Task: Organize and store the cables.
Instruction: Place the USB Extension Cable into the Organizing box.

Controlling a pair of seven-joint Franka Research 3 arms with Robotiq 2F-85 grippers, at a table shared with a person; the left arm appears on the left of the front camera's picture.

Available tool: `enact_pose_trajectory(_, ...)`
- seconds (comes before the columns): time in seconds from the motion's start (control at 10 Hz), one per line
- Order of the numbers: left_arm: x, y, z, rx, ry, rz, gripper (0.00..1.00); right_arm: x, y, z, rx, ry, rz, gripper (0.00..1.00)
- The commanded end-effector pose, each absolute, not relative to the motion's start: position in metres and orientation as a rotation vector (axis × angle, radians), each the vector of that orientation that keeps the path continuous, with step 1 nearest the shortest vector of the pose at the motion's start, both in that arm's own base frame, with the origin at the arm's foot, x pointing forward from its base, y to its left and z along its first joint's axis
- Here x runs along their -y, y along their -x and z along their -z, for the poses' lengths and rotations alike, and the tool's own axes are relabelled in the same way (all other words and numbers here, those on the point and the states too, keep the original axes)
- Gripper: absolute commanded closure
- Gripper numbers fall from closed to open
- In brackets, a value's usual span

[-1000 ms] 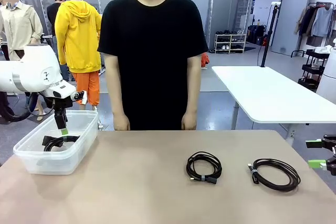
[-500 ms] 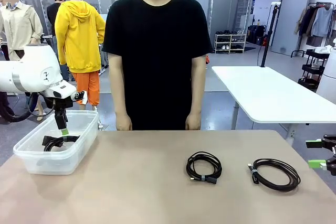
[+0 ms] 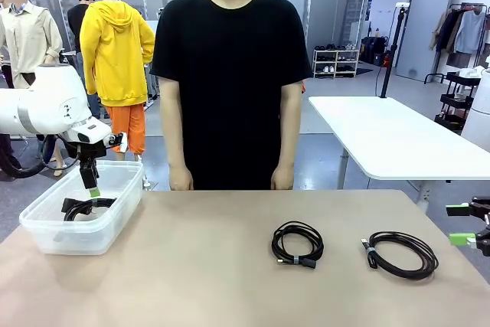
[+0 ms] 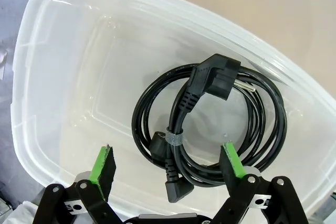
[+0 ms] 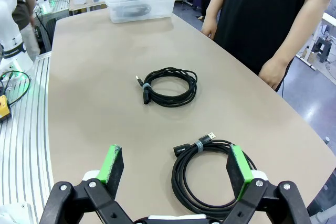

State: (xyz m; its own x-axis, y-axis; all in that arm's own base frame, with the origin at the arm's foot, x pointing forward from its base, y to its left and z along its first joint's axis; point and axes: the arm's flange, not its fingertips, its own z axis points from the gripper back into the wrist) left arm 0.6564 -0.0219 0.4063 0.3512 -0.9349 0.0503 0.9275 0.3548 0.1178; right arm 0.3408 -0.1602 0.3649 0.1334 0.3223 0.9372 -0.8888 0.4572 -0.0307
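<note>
Front view: left end effector (image 3: 93, 190) released, above a bin (image 3: 76, 239) holding one coiled cable (image 3: 88, 206); right end effector (image 3: 459, 224) released, beside the nearest cable (image 3: 402, 266); a second cable (image 3: 297, 258) lies farther off on the tabletop (image 3: 191, 273).
Left wrist view: coiled cable just below the end effector, inside the bin.
Right wrist view: nearest cable under the end effector, second cable ahead.

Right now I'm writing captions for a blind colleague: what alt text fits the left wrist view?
A coiled black cable with plugs lies inside a clear plastic bin, seen from above. The left gripper hangs open over it, its green pads apart, holding nothing.
</note>
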Motion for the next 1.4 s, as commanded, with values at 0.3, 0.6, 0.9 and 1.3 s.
enact_pose_trajectory(0.3, 0.010, -0.627, -0.435, 0.227, 0.063, 1.191, 0.00, 0.160, -0.342, -0.366, 1.102, -0.621, -0.972, 0.00)
enact_pose_trajectory(0.6, -0.022, -0.539, -0.466, 0.455, 0.255, 1.210, 0.00, 0.160, -0.342, -0.366, 1.102, -0.621, -0.972, 0.00)
enact_pose_trajectory(0.9, -0.031, -0.456, -0.493, 0.735, 0.372, 1.236, 0.00, 0.160, -0.342, -0.366, 1.102, -0.621, -0.972, 0.00)
enact_pose_trajectory(1.3, -0.020, -0.405, -0.476, 0.914, 0.449, 1.294, 0.00, 0.160, -0.342, -0.366, 1.102, -0.621, -0.972, 0.00)
